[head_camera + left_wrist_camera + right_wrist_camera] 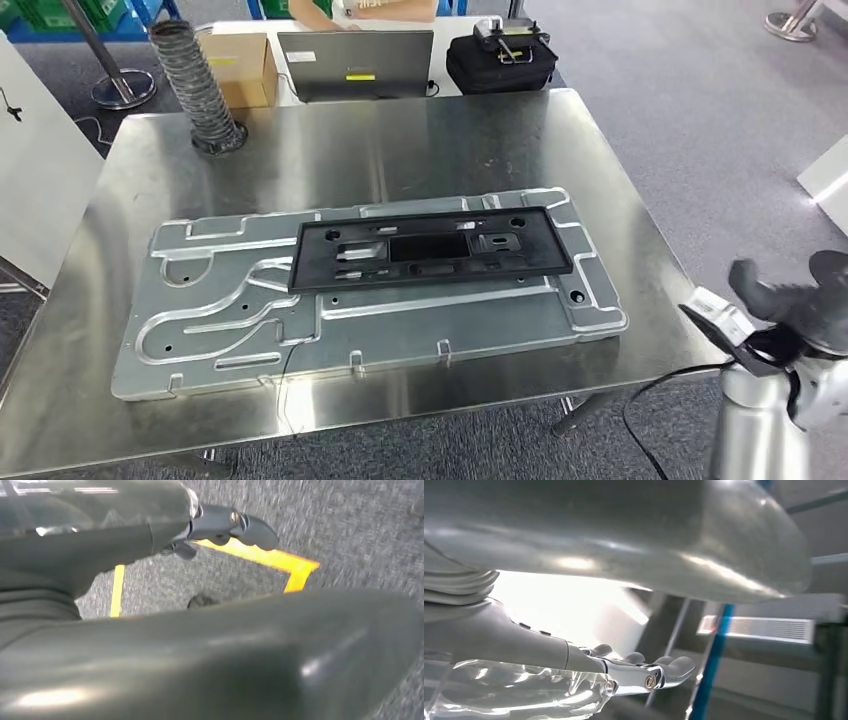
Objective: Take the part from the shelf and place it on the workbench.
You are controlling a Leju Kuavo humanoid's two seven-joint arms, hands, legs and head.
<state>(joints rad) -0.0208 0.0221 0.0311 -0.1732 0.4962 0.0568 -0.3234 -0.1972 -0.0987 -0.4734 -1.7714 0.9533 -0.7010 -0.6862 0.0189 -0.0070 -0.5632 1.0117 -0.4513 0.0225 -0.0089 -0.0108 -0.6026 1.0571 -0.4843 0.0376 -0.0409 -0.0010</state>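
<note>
Fingers (674, 666) of the right hand (790, 300) spread, holding nothing, the left hand (220, 527) likewise, while the flat black rectangular plastic part (430, 250) lies on the steel workbench (330, 140), so placement looks complete.

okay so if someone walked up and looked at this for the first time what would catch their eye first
Most likely the black rectangular frame part, lying flat on a large stamped metal panel that covers the middle of the steel workbench. Next, the robot's right hand, raised off the table's near right corner, holding nothing.
</note>
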